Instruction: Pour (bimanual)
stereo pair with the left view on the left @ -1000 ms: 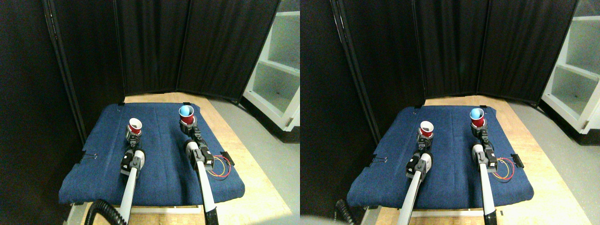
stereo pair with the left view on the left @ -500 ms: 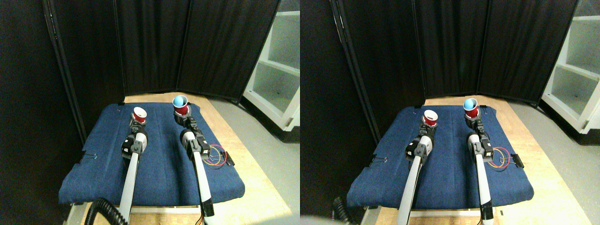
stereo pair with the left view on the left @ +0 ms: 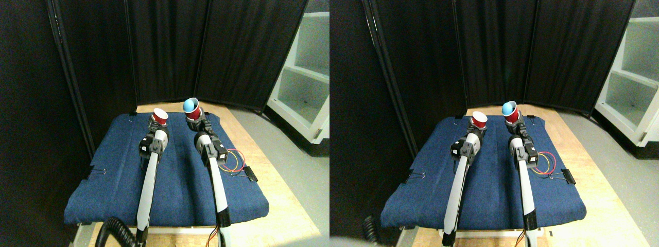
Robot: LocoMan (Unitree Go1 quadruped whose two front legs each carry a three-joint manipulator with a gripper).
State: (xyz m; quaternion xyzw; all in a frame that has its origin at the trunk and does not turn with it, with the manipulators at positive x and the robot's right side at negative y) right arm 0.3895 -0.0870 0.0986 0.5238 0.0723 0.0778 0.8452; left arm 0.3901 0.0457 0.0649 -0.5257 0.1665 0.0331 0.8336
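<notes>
Two red cups are held up above the far part of the blue cloth (stereo pair with the left view on the left: pixel 175 175). The left red cup (stereo pair with the left view on the left: pixel 160 118) has a white inside and stands nearly upright, with my left gripper (stereo pair with the left view on the left: pixel 157 126) shut on its base. To its right, the other red cup (stereo pair with the left view on the left: pixel 192 108) carries a blue ball in its mouth and tilts to the left toward the first cup. My right gripper (stereo pair with the left view on the left: pixel 198 122) is shut on that cup from below. A small gap separates the two rims.
The cloth covers a wooden table (stereo pair with the left view on the left: pixel 278 206), clipped at its edges with black binder clips (stereo pair with the left view on the left: pixel 250 174). Red and yellow wires (stereo pair with the left view on the left: pixel 232 159) loop beside the right arm. Black curtains stand behind, and a white shelf unit (stereo pair with the left view on the left: pixel 304 77) is at the right.
Both arms have stretched forward and lifted their cups up and away. The cups have come closer together, and the right cup now tilts left.
</notes>
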